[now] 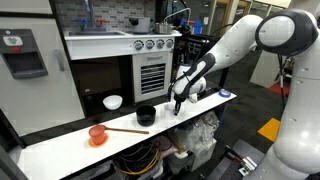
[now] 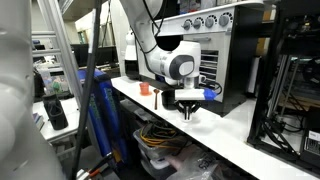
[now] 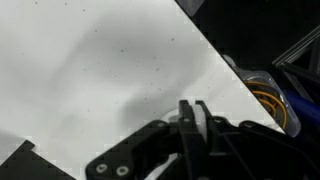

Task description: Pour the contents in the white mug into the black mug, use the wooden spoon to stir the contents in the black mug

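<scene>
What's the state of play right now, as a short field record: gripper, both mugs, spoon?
gripper: gripper shut, holding white mug, low over bare white counter
white mug: small squat white mug, upright on the counter, held
black mug: short wide black mug, upright, between white mug and orange-red cup
spoon: long thin wooden spoon, lying flat in front of black mug
other: orange-red cup on saucer, at the spoon's end
progress: pour not yet begun
</scene>
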{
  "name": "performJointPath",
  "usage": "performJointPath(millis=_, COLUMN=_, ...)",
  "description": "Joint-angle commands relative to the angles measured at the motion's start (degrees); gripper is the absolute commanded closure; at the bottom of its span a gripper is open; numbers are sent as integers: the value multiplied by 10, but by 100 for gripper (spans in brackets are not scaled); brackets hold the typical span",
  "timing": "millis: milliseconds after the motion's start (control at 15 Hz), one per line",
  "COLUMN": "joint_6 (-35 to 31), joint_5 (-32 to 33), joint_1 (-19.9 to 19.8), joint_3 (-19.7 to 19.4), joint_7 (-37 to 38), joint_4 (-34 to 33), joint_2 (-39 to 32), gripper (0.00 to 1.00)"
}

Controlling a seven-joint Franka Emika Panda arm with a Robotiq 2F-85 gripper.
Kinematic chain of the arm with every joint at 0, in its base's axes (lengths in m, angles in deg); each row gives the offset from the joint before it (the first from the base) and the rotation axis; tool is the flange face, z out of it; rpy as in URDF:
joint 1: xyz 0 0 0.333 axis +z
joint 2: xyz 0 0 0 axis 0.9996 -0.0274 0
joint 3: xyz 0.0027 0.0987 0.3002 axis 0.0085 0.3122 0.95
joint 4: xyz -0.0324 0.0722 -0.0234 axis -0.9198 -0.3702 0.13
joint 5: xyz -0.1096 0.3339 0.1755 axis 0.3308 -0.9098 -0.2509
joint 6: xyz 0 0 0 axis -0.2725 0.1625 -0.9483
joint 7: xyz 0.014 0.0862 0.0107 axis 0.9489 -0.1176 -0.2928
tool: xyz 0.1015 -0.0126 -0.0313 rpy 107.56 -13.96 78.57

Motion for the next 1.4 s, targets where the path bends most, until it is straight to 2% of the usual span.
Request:
performJointPath(millis=0, joint_6=40, joint_5=14, joint_1=4, joint_3=-5, joint_7=30, joint_4=23, joint_2=48, gripper=98)
performJointPath(millis=267, joint_6=47, joint_5=50, joint_1=21, joint_3=-19, joint_7=94, joint_4=61, joint_2=104, gripper=98)
performJointPath(millis=400, joint_6=47, joint_5=93, joint_1=31, joint_3=-27, joint_7=155, joint_4=72, joint_2=128, gripper=98)
performJointPath(millis=600, joint_6=60, joint_5=194, joint_1=47, joint_3=-40, joint_7=301, joint_4=79, joint_2=161, gripper=98)
performJointPath(millis=933, joint_6=103, joint_5=287, joint_1=65, joint_3=-23, joint_7=465, joint_4=68, joint_2=193, gripper=98)
performJointPath(millis=1333, joint_6=141, joint_5=336, joint_1=94, joint_3=8, joint_7=594, joint_4=33, joint_2=174, gripper=98)
